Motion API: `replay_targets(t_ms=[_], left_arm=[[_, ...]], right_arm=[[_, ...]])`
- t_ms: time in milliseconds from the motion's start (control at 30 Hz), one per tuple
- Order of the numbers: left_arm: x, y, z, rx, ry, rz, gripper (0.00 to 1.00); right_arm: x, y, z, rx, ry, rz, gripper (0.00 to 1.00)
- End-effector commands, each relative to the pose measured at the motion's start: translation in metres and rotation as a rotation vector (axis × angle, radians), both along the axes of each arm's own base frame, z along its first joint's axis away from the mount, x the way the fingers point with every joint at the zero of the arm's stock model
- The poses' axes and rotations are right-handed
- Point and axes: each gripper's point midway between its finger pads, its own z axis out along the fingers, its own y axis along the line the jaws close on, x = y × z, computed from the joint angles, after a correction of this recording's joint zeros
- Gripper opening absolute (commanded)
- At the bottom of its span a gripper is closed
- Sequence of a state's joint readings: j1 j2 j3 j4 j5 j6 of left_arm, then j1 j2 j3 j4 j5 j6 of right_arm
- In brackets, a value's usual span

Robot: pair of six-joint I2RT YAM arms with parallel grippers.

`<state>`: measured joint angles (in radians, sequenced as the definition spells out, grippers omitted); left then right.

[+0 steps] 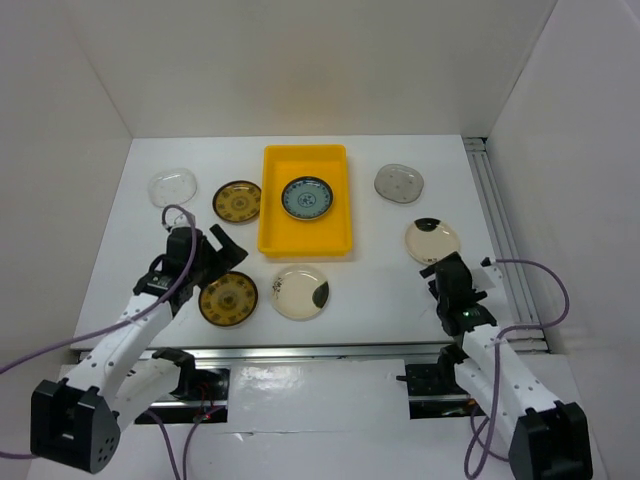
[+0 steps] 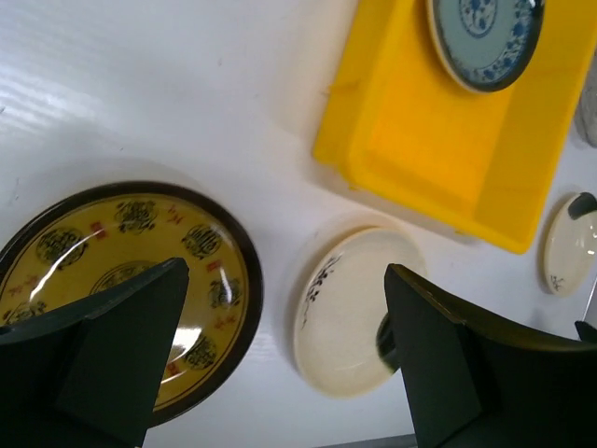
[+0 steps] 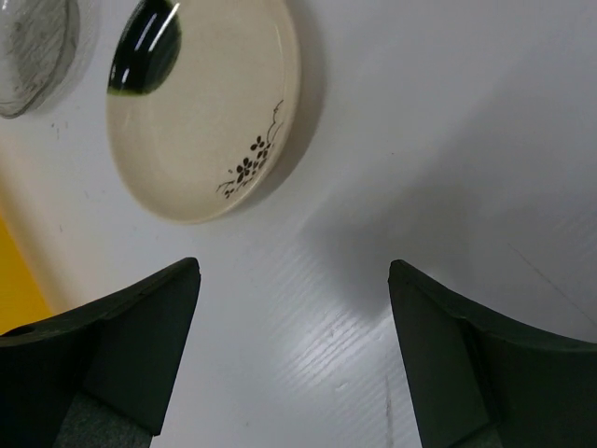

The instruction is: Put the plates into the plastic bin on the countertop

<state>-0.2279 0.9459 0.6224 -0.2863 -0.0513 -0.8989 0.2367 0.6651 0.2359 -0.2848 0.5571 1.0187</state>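
The yellow plastic bin (image 1: pixel 273 232) sits mid-table with a blue patterned plate (image 1: pixel 306 197) inside; both show in the left wrist view, bin (image 2: pixel 420 159) and blue plate (image 2: pixel 485 37). A gold-brown plate (image 1: pixel 229 299) lies under my open, empty left gripper (image 1: pixel 226 260); it shows in the left wrist view (image 2: pixel 121 233). A second gold-brown plate (image 1: pixel 237 201) and a clear glassy plate (image 1: pixel 172 187) lie left of the bin. A cream plate (image 1: pixel 301 291) lies before the bin (image 2: pixel 350 308). A cream plate with a black patch (image 1: pixel 432 240) lies just ahead of my open, empty right gripper (image 1: pixel 447 278), seen in the right wrist view (image 3: pixel 201 112). A grey plate (image 1: pixel 399 183) is far right.
White walls enclose the white countertop (image 1: pixel 370 290). A metal rail (image 1: pixel 500 240) runs along the right side. Purple cables loop from both arms.
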Motion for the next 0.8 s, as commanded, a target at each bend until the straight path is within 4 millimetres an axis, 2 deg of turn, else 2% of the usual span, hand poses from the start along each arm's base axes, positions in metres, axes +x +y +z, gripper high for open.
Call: replay_targets(t_ms=[0, 100, 133, 167, 200, 267, 300, 333, 400, 500, 567, 633, 767], left_arm=[[-0.003, 0.005, 0.008, -0.033, -0.065, 0.033, 1.00], [-0.013, 0.004, -0.001, -0.049, -0.053, 0.017, 1.00], [-0.015, 0.004, -0.001, -0.058, -0.057, 0.022, 1.00], [-0.019, 0.002, -0.009, -0.062, -0.038, 0.012, 1.00], [-0.019, 0.001, -0.006, -0.070, -0.046, 0.004, 1.00], [-0.023, 0.002, -0.010, -0.070, -0.048, 0.004, 1.00], [-0.026, 0.002, -0.010, -0.069, -0.044, 0.004, 1.00], [-0.029, 0.003, -0.014, -0.058, -0.027, -0.001, 1.00], [-0.029, 0.008, -0.006, -0.045, -0.046, 0.020, 1.00], [-0.034, 0.013, 0.001, -0.027, -0.052, 0.031, 1.00], [-0.036, 0.015, 0.010, -0.014, -0.058, 0.034, 1.00], [-0.038, 0.018, 0.011, -0.005, -0.045, 0.041, 1.00], [-0.042, 0.019, 0.016, 0.007, -0.029, 0.034, 1.00]], right_arm=[[0.028, -0.002, 0.009, 0.050, -0.116, 0.030, 0.89], [0.038, -0.005, -0.001, 0.084, -0.111, 0.062, 0.89], [0.037, -0.018, -0.016, 0.093, -0.054, 0.023, 0.89], [0.041, -0.022, -0.017, 0.105, -0.041, 0.022, 0.89], [0.048, -0.021, -0.017, 0.117, -0.045, 0.051, 0.86], [0.048, -0.031, -0.034, 0.136, 0.008, 0.028, 0.84], [0.054, -0.032, -0.032, 0.141, -0.006, 0.029, 0.84], [0.051, -0.033, -0.039, 0.154, 0.018, 0.035, 0.84], [0.055, -0.036, -0.042, 0.163, 0.036, 0.030, 0.83], [0.056, -0.035, -0.049, 0.184, 0.070, 0.045, 0.77], [0.059, -0.036, -0.052, 0.198, 0.087, 0.045, 0.68], [0.058, -0.036, -0.055, 0.201, 0.098, 0.049, 0.64], [0.059, -0.035, -0.052, 0.204, 0.087, 0.057, 0.53]])
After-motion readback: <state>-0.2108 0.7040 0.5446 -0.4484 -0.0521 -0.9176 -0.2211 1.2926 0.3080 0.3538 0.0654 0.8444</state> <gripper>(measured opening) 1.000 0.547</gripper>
